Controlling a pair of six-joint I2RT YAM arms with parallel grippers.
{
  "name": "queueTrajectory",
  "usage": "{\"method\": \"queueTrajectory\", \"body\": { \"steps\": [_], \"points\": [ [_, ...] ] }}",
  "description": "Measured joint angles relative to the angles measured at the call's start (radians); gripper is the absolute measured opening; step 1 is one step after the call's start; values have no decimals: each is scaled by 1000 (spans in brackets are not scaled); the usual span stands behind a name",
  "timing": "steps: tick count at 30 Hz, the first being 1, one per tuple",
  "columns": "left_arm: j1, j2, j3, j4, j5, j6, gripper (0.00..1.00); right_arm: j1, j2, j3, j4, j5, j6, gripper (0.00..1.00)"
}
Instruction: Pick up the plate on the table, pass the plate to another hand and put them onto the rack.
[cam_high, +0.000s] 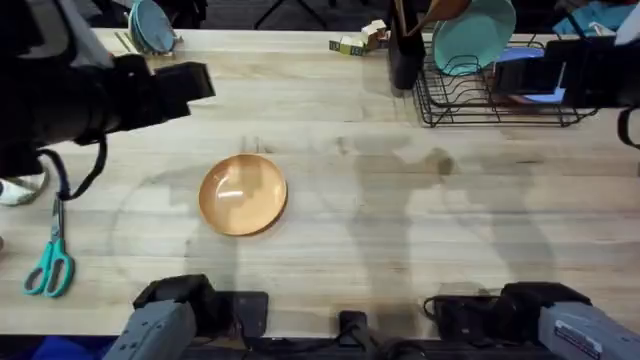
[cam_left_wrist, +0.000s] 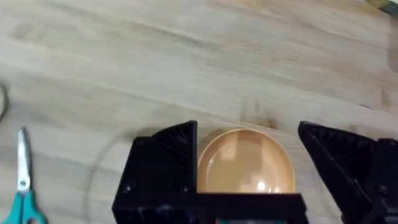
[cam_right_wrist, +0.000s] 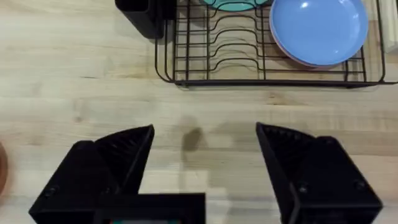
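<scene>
The orange-tan plate (cam_high: 243, 195) lies flat on the wooden table (cam_high: 400, 210), left of centre. My left arm (cam_high: 120, 95) hangs high over the table's left side, dark and blurred. In the left wrist view the plate (cam_left_wrist: 245, 168) shows well below my left gripper (cam_left_wrist: 249, 165), whose fingers stand open and hold nothing. The black wire rack (cam_high: 500, 100) stands at the back right. My right arm (cam_high: 565, 70) hovers near it. My right gripper (cam_right_wrist: 205, 168) is open over bare table, short of the rack (cam_right_wrist: 267, 62).
The rack holds a teal plate (cam_high: 470, 40) and a light-blue plate (cam_right_wrist: 317, 28). A black holder (cam_right_wrist: 140, 15) stands at the rack's left end. Teal-handled scissors (cam_high: 48, 262) lie at the table's left edge. Another teal plate (cam_high: 150, 25) stands at the back left.
</scene>
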Motion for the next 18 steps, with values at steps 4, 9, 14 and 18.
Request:
{"method": "queueTrajectory", "body": {
  "steps": [4,9,14,18],
  "points": [
    [78,0,0,-20,-3,-8,993,0,0,0,1,2,0,996],
    [149,0,0,-42,4,-11,993,0,0,0,0,2,0,996],
    [165,0,0,-71,17,-13,992,0,0,0,0,3,0,996],
    [165,7,1,-88,22,-13,993,0,0,0,1,3,0,996]
  ]
}}
